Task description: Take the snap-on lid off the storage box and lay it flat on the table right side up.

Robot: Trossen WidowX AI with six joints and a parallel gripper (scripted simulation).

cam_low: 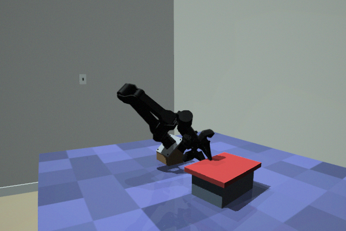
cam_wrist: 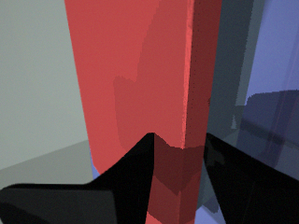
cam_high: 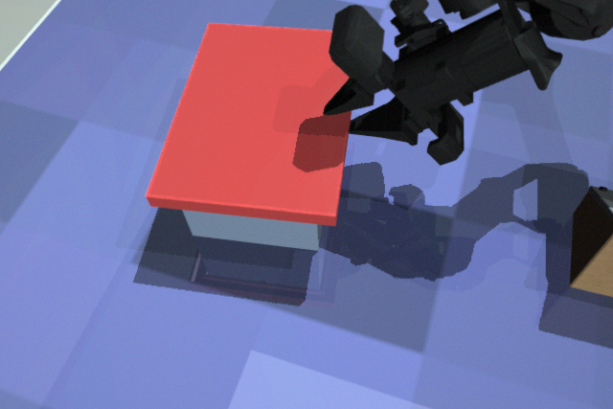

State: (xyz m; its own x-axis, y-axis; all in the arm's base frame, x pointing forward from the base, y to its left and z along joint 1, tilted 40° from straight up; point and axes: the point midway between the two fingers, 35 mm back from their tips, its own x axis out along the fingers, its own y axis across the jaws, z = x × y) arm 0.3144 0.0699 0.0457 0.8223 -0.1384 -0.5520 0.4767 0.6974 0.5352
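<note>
The red lid (cam_high: 238, 112) (cam_low: 223, 168) (cam_wrist: 126, 56) lies flat on top of the grey storage box (cam_high: 252, 231) (cam_low: 206, 193) (cam_wrist: 227, 61), its rim jutting out past the walls. The box stands on the blue table. My gripper (cam_high: 338, 119) (cam_wrist: 177, 139) is shut on the lid's edge on the side toward the arm base. One finger (cam_low: 208, 151) is on the lid's top face; the other is at the rim's side and underside, its tip partly hidden behind the lid in the top and exterior views.
The arm's wooden base block (cam_high: 596, 270) (cam_low: 174, 159) stands on the checkered blue table (cam_high: 346, 374) (cam_low: 111, 195), on the gripper's side of the box. The table's far-left edge shows in the top view. Walls stand behind the table.
</note>
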